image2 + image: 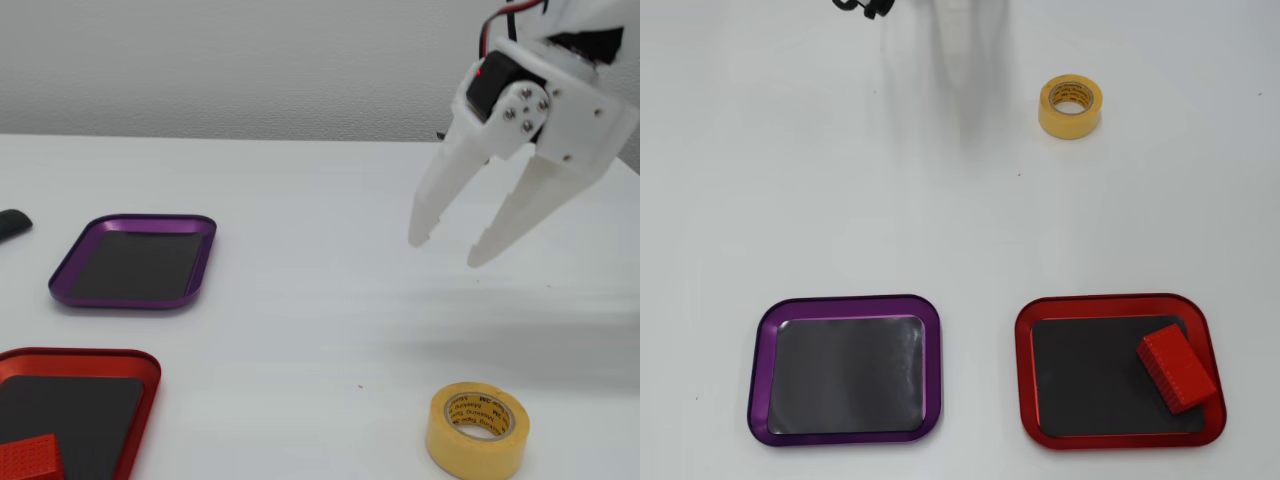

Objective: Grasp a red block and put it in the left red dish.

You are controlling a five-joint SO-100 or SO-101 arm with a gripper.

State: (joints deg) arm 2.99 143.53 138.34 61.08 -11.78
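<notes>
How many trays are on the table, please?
2. In the overhead view, the purple tray lies at lower left and the red tray at lower right, holding the red block. None seems hidden.

In the fixed view, the bottom edge cuts off the red block [28, 458] and the left red dish [120, 362]. The left edge cuts a small dark thing [12, 224]. In the overhead view, the arm [958, 40] is a pale blur.
</notes>
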